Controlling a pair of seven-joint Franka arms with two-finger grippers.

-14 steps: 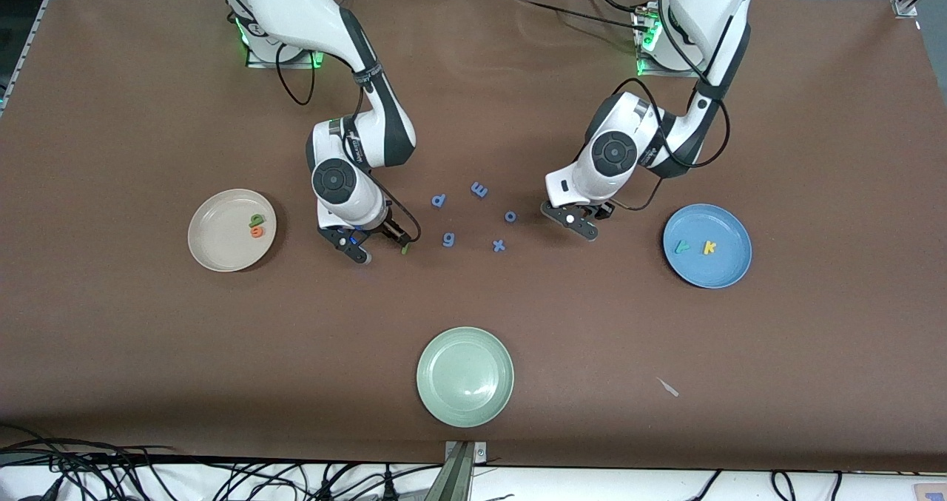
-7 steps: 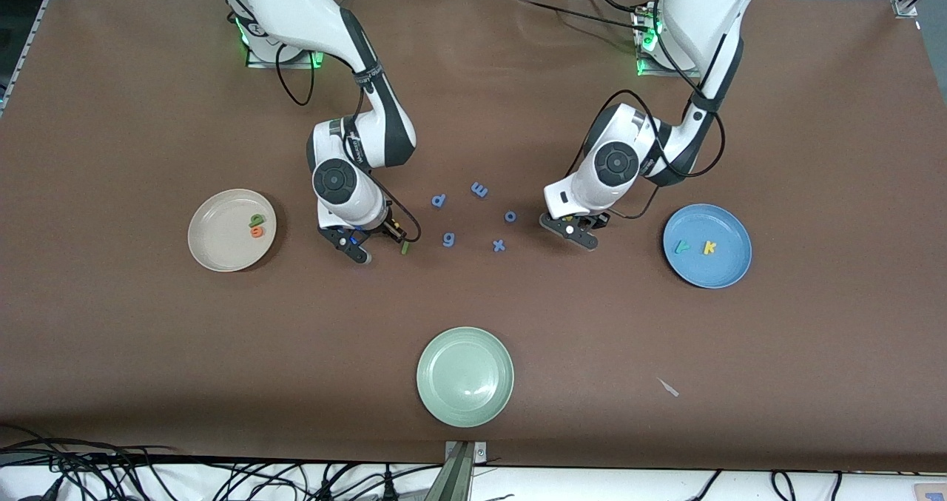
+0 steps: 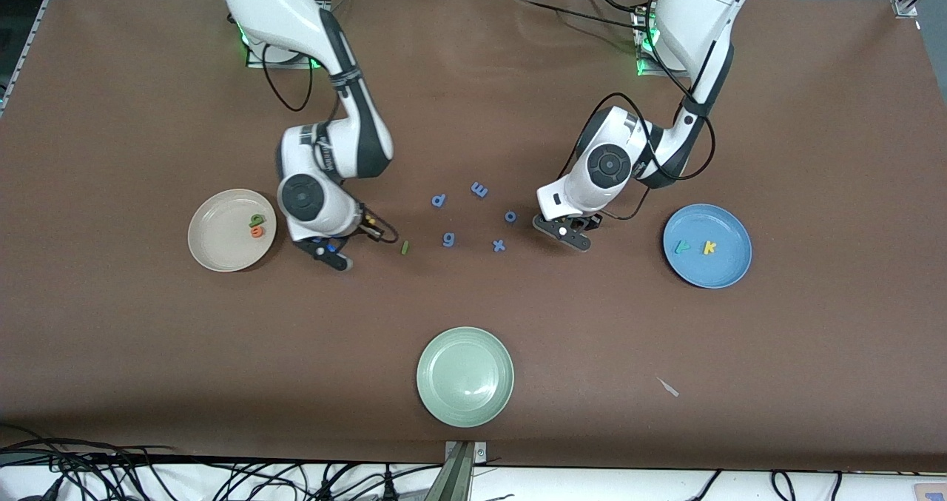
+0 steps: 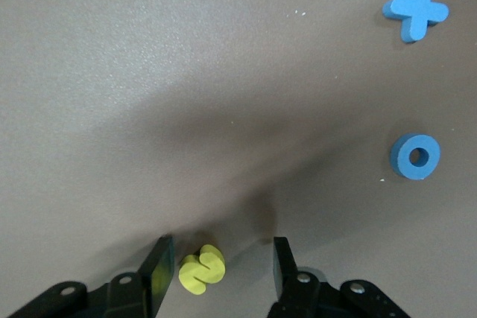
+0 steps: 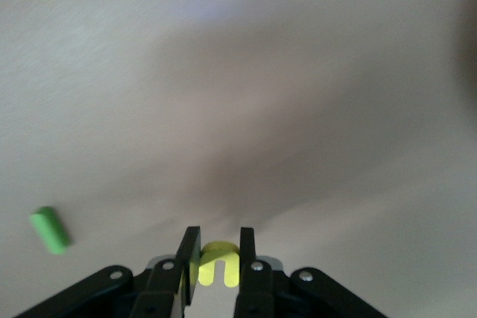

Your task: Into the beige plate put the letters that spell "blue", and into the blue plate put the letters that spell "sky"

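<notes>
right wrist view: right gripper (image 5: pixel 215 255) fingers pinch yellow u (image 5: pixel 220 264); left wrist view: left gripper (image 4: pixel 218 272) fingers spread around yellow s (image 4: pixel 201 269).

We see two white Franka arms w/ dark grey joint sections, round dark caps, black cables looping alongside, green lights at bases, black screw-studded fingers (image 4: pixel 285 273).

You see a matt brown worktop (image 3: pixel 148 338), cloth-like and faintly grainy. The yellow s (image 4: pixel 201 270) and green bar l (image 5: pixel 50 229) look like soft matt foam. The pale green plate (image 3: pixel 429 390) shows a slight sheen; arm shells are glossy white plastic.
</notes>
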